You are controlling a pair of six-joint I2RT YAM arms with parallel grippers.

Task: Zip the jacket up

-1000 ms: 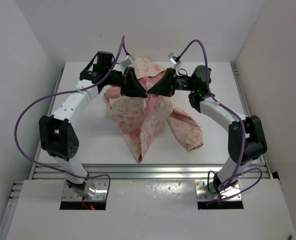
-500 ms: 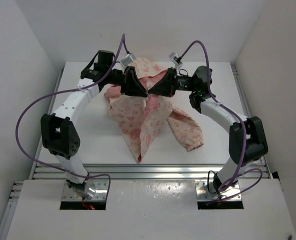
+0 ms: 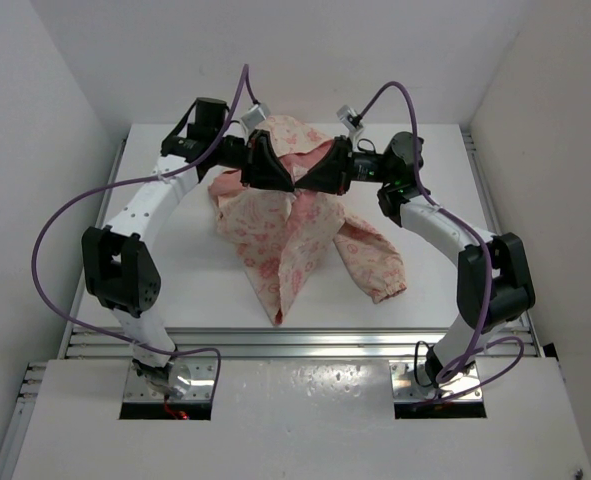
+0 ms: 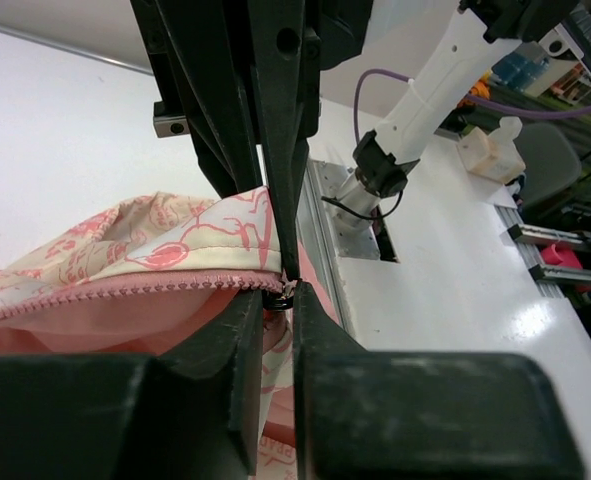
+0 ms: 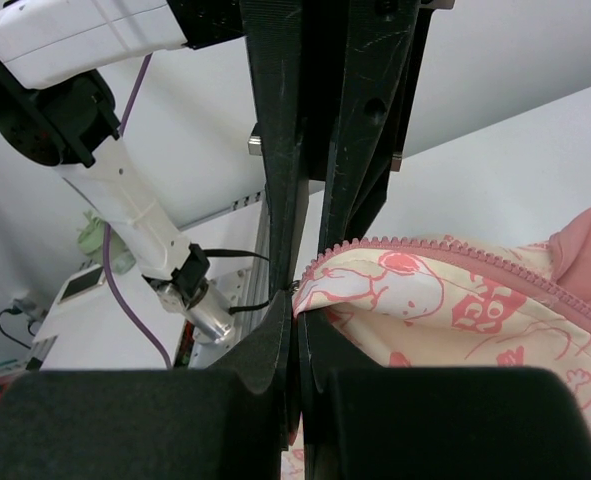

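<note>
The jacket [image 3: 290, 235], cream with pink floral print, hangs lifted above the table between my two grippers, its lower part trailing toward the near edge. My left gripper [image 3: 287, 180] is shut on the jacket's zipper edge; in the left wrist view the pink zipper teeth [image 4: 125, 288] run in from the left to a small dark slider [image 4: 280, 298] pinched between the fingertips. My right gripper [image 3: 305, 181] faces it tip to tip, shut on the other zipper edge [image 5: 415, 250] of the jacket [image 5: 445, 300]. The two grippers' fingertips almost touch.
One sleeve with an elastic cuff [image 3: 387, 285] lies on the table to the right. The white table [image 3: 175, 280] has a metal rail along its near edge [image 3: 295, 340]. White walls stand on both sides and behind.
The left arm has shifted slightly away from the near edge; both grippers stay shut on the jacket, tips together. The jacket has hardly moved.
</note>
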